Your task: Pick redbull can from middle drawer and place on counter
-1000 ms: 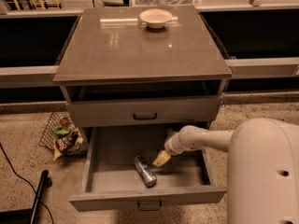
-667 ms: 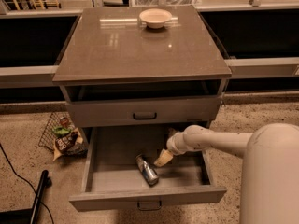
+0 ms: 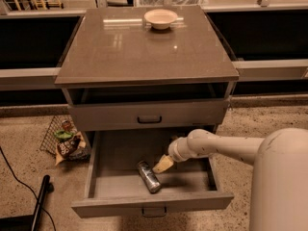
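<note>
Jaws inside open middle drawer (image 3: 151,205) — low, just beside redbull can (image 3: 148,176)

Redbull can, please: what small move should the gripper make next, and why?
Probably ease the gripper sideways and down over the redbull can. The can lies on its side in the open middle drawer, and the gripper sits just beside its far end, apparently not around it.

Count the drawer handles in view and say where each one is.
2: one handle on the closed upper drawer, one handle on the open middle drawer. None looks hidden. The gripper is inside that drawer, beside the redbull can.
</note>
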{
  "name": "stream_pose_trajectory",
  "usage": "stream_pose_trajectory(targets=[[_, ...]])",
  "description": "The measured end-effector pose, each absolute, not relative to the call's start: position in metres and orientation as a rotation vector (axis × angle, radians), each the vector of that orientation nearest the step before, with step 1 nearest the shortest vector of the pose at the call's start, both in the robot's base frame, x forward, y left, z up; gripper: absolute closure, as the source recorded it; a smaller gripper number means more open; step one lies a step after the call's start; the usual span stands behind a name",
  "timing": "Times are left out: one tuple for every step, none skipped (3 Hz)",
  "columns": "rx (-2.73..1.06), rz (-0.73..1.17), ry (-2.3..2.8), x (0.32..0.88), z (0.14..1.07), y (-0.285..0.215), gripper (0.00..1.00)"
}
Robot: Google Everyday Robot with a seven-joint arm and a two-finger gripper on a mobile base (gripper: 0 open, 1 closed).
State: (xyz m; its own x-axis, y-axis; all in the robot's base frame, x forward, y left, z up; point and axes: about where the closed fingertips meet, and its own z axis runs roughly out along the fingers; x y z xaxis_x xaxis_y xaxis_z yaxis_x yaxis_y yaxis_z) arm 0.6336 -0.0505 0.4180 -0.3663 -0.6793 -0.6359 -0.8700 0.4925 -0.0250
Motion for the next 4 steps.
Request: stream_pose_trajectory(targets=[[-1.204,0.453,2.212,0.626,0.402,-0.034,0.0],[-1.174,0.409,2.248,0.622,0.392,-0.02,0.0],[-1.172,0.347,2.278,0.616,0.385,-0.007,0.0],[-1.179,0.337,2.291,0.611,0.38,0.005,0.0]])
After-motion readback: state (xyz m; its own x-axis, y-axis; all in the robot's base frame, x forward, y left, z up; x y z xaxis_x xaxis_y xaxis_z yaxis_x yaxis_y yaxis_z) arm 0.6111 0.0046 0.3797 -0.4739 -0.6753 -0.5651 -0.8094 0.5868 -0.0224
